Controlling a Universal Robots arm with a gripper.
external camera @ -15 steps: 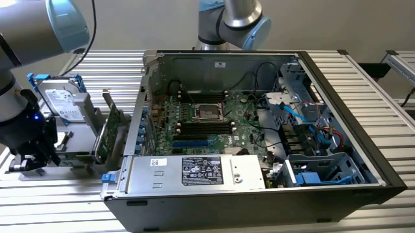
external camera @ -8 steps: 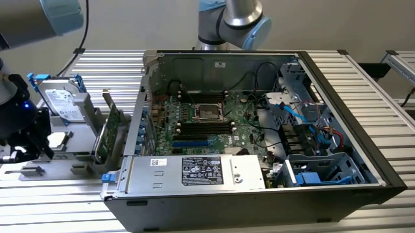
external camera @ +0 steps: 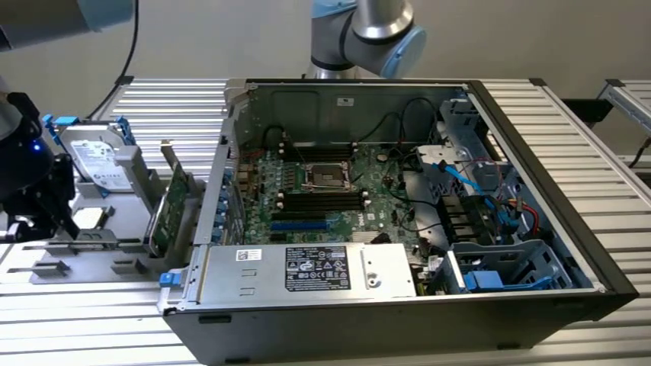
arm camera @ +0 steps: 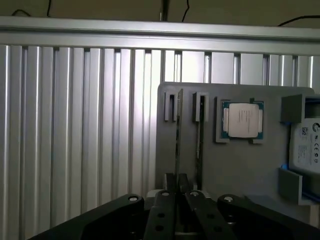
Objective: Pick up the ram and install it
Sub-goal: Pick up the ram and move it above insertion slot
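Finding nothing legible anywhere. Carrying print too fine to read: black label (external camera: 316, 268) on the power supply (external camera: 389, 271) at the near side of the case (external camera: 407, 335), white label (external camera: 97, 162) on the hard drive (external camera: 126, 166) at the exterior view's left, lid of the processor (arm camera: 243, 121).

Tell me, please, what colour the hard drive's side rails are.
Blue rails, clearest in the exterior view.

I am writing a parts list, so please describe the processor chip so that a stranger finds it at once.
Find the grey holder on the ribbed table. On it, the chip lies between two ram sticks standing on edge and the hard drive with blue rails. It alone is flat and square, with a silver lid.
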